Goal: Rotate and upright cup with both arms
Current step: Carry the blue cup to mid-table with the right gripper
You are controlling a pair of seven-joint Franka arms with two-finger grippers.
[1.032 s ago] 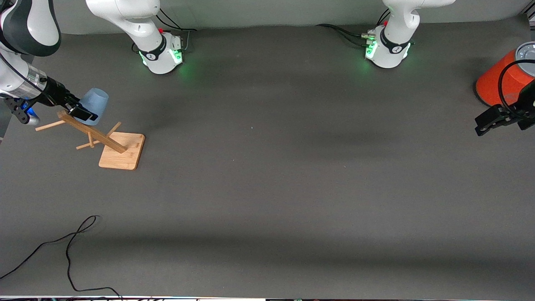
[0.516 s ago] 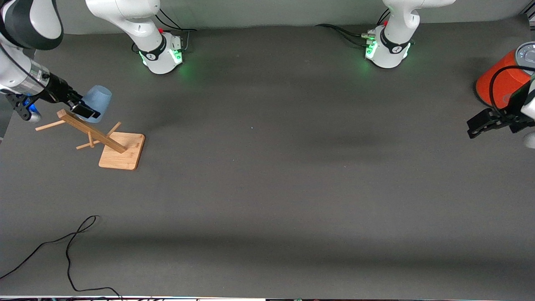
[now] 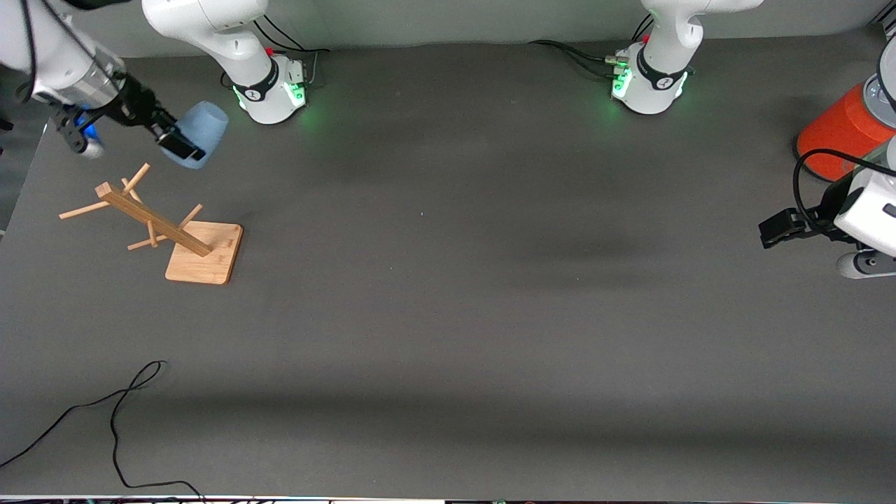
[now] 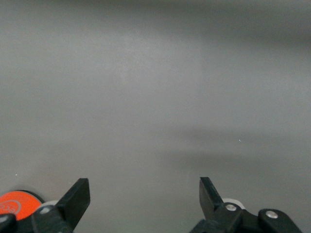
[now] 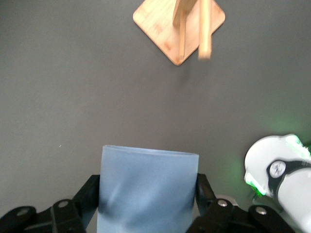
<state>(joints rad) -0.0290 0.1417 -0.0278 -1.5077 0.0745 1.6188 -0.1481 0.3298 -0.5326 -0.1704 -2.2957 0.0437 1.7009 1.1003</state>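
the cup is seen as a small, pale blue, tapered plastic vessel with a matte, plain wall and no handle. it is held up in the air, tilted on its side, over the dark surface toward the right arm's end, above the stretch between the wooden rack and the right arm's base. in the right wrist view the cup fills the space between the 2 black fingers, and both of its sides are pressed by them, so the jaws of the right gripper are closed on the cup.

the wooden rack is set on a square bamboo foot, with a slanted post and thin pegs, nearer to the front camera than the held cup and apart from it.

the left gripper is held over the surface at the left arm's end, close to the orange-red cylinder with a grey lid. in the left wrist view its 2 fingers are shown well apart with nothing between them, so its jaws are open.

a black cable is laid on the surface near the front camera's edge.
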